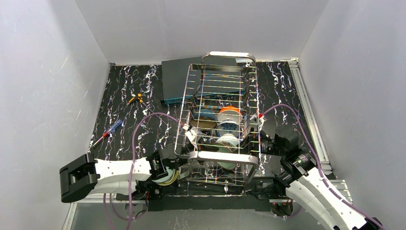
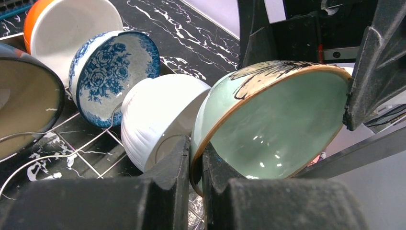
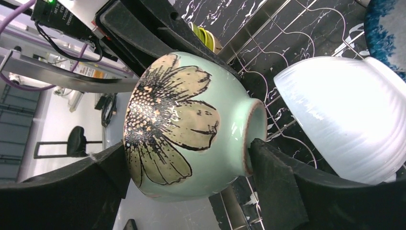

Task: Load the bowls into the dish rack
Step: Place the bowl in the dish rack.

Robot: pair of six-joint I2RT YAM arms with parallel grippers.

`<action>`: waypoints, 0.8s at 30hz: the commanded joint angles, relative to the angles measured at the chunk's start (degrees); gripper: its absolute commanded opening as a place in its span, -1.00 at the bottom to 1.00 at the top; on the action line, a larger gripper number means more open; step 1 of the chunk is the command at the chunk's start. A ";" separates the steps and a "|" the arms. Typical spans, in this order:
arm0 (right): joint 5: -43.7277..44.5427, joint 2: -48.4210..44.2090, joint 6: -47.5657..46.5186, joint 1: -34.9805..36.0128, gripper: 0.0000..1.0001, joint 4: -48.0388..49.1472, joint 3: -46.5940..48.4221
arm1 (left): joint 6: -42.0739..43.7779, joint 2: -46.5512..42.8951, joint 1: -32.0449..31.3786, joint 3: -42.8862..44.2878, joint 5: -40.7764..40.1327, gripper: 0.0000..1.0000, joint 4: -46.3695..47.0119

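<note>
Black marbled table (image 1: 119, 91), white walls (image 1: 48, 72). Left end effector (image 2: 194, 158) pinches rim of green bowl (image 2: 273, 129); right end effector (image 3: 186, 158) spread wide astride it, grip unclear.

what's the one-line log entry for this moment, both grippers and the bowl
left gripper: shut on pale green bowl rim | right gripper: open, astride same bowl | dish rack: blue-patterned bowl, white bowl inside

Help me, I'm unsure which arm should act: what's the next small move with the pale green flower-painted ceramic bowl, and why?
Probably close the right gripper gently on the pale green flower-painted ceramic bowl: its wide jaws bracket rim and foot, while the left gripper pinches only the rim. Then the left could let go.
</note>
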 commanded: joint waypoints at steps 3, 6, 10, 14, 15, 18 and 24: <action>-3.41 1.62 -0.54 0.03 0.11 2.80 1.96 | -0.29 0.63 -0.10 1.72 -0.79 -1.00 9.23; -4.29 3.18 -1.19 -0.03 -0.78 1.85 2.40 | -0.64 1.09 -0.06 1.46 -1.32 -1.00 9.18; -3.02 3.69 -3.23 -0.08 -0.97 -0.88 3.70 | -1.01 0.73 -0.06 0.46 -1.75 -1.00 9.23; -0.29 2.45 -5.42 -0.04 -0.97 -2.18 4.30 | -1.07 -0.64 -0.12 -1.00 -2.63 -0.59 9.15; 0.27 1.89 -5.93 -0.07 -0.97 -2.36 4.40 | -1.03 -1.31 -0.08 -1.41 -2.96 -0.34 8.99; 0.95 0.07 -8.15 -0.05 -0.97 -2.19 4.29 | -1.07 -3.32 -0.05 -2.66 -4.23 0.13 7.77; -0.52 -2.20 -17.10 0.02 -0.97 -4.26 3.66 | 0.12 -8.08 0.00 -4.86 -6.82 0.46 4.47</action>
